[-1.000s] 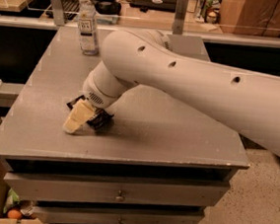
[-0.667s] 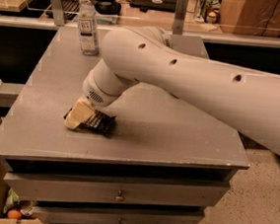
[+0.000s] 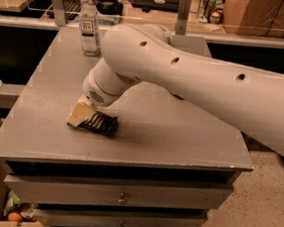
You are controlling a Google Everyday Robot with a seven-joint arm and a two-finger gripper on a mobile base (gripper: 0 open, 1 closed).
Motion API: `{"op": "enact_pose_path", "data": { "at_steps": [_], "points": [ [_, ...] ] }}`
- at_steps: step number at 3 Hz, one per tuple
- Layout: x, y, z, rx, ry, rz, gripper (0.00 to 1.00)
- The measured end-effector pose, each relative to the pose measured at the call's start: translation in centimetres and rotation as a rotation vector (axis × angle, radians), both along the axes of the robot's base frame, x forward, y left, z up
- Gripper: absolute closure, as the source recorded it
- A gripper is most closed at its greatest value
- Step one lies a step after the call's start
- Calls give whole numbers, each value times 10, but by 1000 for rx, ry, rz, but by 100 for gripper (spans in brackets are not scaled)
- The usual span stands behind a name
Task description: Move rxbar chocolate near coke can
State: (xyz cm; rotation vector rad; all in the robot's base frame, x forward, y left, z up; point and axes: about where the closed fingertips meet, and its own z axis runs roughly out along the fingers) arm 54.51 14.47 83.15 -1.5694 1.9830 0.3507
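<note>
Gripper (image 3: pixel 87 116) down at rxbar chocolate (image 3: pixel 102 124) | grasp: cannot tell | arm (image 3: pixel 210 87) slanting down across table (image 3: pixel 179 139)

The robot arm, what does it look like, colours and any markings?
The arm is a thick, smooth white tube with small dark round holes along it and a dotted grille at the wrist. Its gripper, at the front left of the table, is tan.
</note>
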Motion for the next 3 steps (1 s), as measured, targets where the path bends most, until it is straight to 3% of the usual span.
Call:
{"op": "enact_pose_path", "data": {
  "at_steps": [1, 2, 3],
  "points": [
    [-1, -2, 52, 37, -45, 74, 100],
    [7, -19, 126, 60, -133, 134, 100],
    [11, -19, 151, 80, -168, 139, 100]
  ]
}}
